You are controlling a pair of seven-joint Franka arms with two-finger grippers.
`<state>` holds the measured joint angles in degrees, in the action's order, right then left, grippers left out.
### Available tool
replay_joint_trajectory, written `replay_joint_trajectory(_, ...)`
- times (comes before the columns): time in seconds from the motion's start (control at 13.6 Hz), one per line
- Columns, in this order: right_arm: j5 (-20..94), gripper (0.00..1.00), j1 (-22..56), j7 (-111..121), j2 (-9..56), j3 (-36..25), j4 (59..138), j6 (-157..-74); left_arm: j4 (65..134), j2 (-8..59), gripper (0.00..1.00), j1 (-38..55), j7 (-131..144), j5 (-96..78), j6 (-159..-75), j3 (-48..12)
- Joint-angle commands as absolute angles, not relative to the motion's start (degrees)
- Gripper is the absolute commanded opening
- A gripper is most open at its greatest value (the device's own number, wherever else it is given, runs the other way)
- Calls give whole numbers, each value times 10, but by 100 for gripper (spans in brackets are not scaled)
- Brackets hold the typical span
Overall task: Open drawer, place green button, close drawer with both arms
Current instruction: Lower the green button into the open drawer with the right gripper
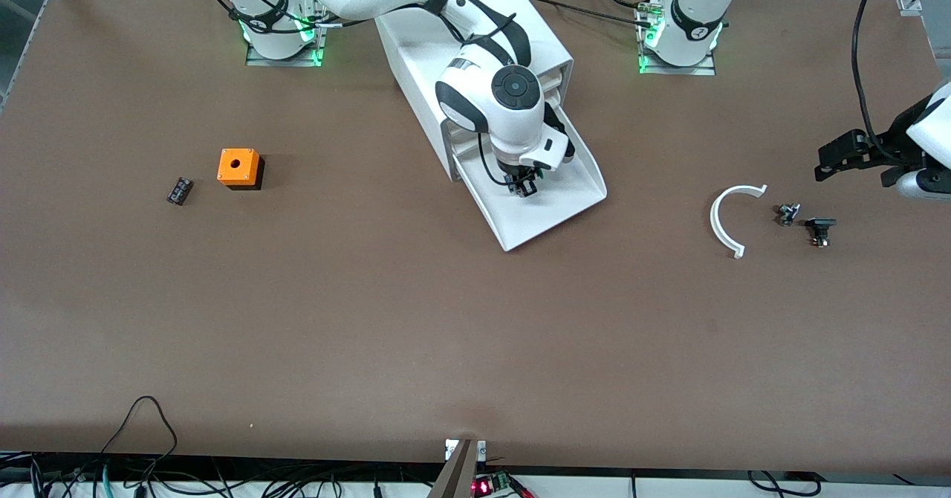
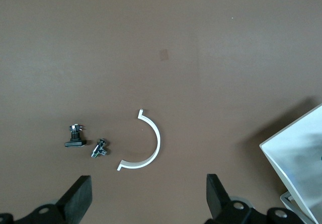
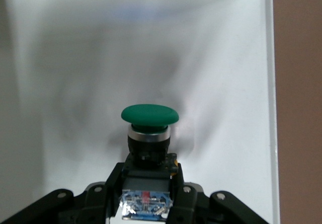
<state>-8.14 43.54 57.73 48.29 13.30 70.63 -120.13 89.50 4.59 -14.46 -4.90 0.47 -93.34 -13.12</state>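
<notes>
One cabinet (image 1: pixel 475 59) with three drawers stands on the worktop (image 1: pixel 446 334), and its lowest drawer (image 1: pixel 550 208) is pulled out, its open tray nearer the front camera than the cabinet body. My two arms are both in view. My right pincer (image 1: pixel 524 186) hangs over that open drawer, clenched on the one green-capped button (image 3: pixel 149 128); in the right wrist view the button's black body sits between my fingers (image 3: pixel 113 181) with the green cap pointing away from the wrist, above the tray's white floor. My left pincer (image 2: pixel 148 194) waits released, fingers spread wide, over the worktop toward the left arm's end, well apart from the cabinet. Below it lie one white half-ring (image 1: pixel 728 219) and two tiny black parts (image 1: pixel 787 213) (image 1: pixel 819 230) just beside it. Toward the right arm's end, well apart from the cabinet, sit one orange cube with a round hole (image 1: pixel 238 167) and one more small black part (image 1: pixel 179 190).
</notes>
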Motion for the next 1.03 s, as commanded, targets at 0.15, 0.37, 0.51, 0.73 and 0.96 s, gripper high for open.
replay_joint_trajectory(0.15,-86,49,466,504,503,113,684,-1202,889,46,100,-141,-40,18,-925,-127)
replay_joint_trajectory(0.37,-84,100,472,498,504,108,685,-1201,889,50,100,-141,-40,14,-929,-127)
replay_joint_trajectory(0.51,-84,100,472,462,496,108,683,-1197,893,54,100,-141,-39,14,-937,-127)
replay_joint_trajectory(0.73,-81,100,462,461,446,107,676,-1191,903,62,100,-141,-33,14,-970,-127)
replay_joint_trajectory(0.96,-79,100,444,461,378,105,677,-1162,943,75,100,-133,17,13,-1024,-136)
